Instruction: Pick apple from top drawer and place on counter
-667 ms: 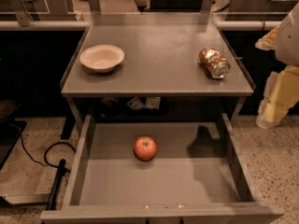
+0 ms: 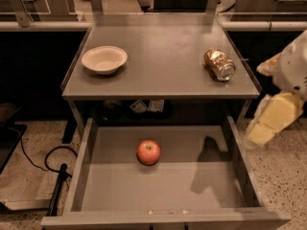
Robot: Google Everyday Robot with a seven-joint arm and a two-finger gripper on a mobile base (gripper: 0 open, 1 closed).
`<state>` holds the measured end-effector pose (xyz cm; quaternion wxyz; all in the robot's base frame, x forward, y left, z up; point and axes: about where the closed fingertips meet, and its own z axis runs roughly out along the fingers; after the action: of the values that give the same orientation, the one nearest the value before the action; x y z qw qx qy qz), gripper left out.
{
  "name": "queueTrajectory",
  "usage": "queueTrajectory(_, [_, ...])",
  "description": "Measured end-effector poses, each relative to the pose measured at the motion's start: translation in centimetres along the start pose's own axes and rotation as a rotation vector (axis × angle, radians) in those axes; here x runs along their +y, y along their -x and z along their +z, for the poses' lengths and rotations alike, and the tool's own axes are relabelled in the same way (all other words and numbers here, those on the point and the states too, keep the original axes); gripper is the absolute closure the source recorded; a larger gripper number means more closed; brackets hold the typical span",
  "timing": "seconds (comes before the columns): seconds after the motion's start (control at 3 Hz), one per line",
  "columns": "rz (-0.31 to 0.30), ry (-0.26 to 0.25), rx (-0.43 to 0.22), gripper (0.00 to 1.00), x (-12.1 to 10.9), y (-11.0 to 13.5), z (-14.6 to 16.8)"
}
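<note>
Since the earlier frame the gripper (image 2: pixel 271 121) has come down a little and edged inward toward the table's right side, while the apple, bowl and can lie where they did. Nearest, the drawer (image 2: pixel 96 176) stands pulled out, its front edge along the bottom of the view and its low walls running back on either side. The apple (image 2: pixel 149 152) sits on the drawer's flat bottom, slightly left of the middle, touching neither wall, its stem dimple up. To its right a dark shadow (image 2: pixel 209 164) falls across the drawer bottom near the right wall. The gripper hangs outside the drawer, beyond its right wall and over the speckled floor (image 2: pixel 283 186), well apart from the apple; it shows only as a pale blurred shape, and whether it is spread or pressed together I cannot tell. On the floor at the left a black cable (image 2: pixel 33 164) curls. Farther back, the counter (image 2: pixel 163 56) carries a shallow white bowl (image 2: pixel 104 59) near its left edge and a crushed gold can (image 2: pixel 219 64) lying on its side near the right edge, well apart from each other.
</note>
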<state>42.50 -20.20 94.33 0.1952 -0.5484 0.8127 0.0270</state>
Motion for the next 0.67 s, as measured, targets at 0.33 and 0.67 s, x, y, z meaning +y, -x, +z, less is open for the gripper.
queueTrajectory(0.33, [0.196, 0.032, -0.126, 0.0, 2.19, -0.86, 3.73])
queueTrajectory(0.67, [0.196, 0.032, -0.126, 0.0, 2.2, -0.86, 3.73])
